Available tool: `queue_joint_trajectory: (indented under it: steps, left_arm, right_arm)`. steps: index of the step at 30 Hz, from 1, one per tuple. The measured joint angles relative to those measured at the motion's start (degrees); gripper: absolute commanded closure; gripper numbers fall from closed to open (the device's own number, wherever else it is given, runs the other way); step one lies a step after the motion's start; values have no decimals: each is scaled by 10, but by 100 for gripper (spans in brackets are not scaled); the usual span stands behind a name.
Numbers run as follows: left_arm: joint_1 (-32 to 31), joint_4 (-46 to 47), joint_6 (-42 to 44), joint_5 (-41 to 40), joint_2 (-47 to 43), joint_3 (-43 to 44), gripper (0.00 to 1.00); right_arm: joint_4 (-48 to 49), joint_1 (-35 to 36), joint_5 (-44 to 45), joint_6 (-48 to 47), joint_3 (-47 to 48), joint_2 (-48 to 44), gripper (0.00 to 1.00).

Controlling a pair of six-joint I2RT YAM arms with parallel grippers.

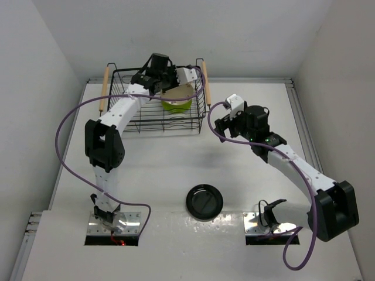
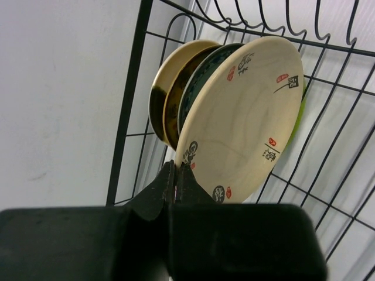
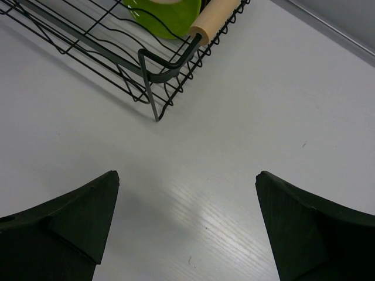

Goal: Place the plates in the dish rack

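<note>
The black wire dish rack (image 1: 136, 130) stands at the back left. My left gripper (image 1: 166, 82) reaches into it and is shut on the rim of the cream plate (image 2: 246, 117), which stands on edge. Behind the cream plate stand a teal-grey plate (image 2: 202, 73) and two mustard-brown plates (image 2: 167, 88). A lime green plate (image 1: 176, 106) sits in front of it and shows as a sliver in the left wrist view (image 2: 300, 102). The glossy black plate (image 1: 204, 201) lies flat on the table near the front. My right gripper (image 1: 225, 126) is open and empty, right of the rack.
The rack's wooden bar handles (image 1: 105, 88) (image 1: 205, 88) run along its two short sides. In the right wrist view the rack's near corner (image 3: 146, 64), one handle end (image 3: 214, 14) and the green plate (image 3: 167, 14) lie beyond my open right gripper (image 3: 187, 181). White walls close the table's back and sides.
</note>
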Motion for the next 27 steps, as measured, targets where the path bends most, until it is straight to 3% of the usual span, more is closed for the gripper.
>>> queue_joint_trajectory:
  steps: [27]
  left_arm:
    - [-20,89,7,-43,18,-111,100]
  right_arm:
    - [-16,-3,18,4,-28,-95,2]
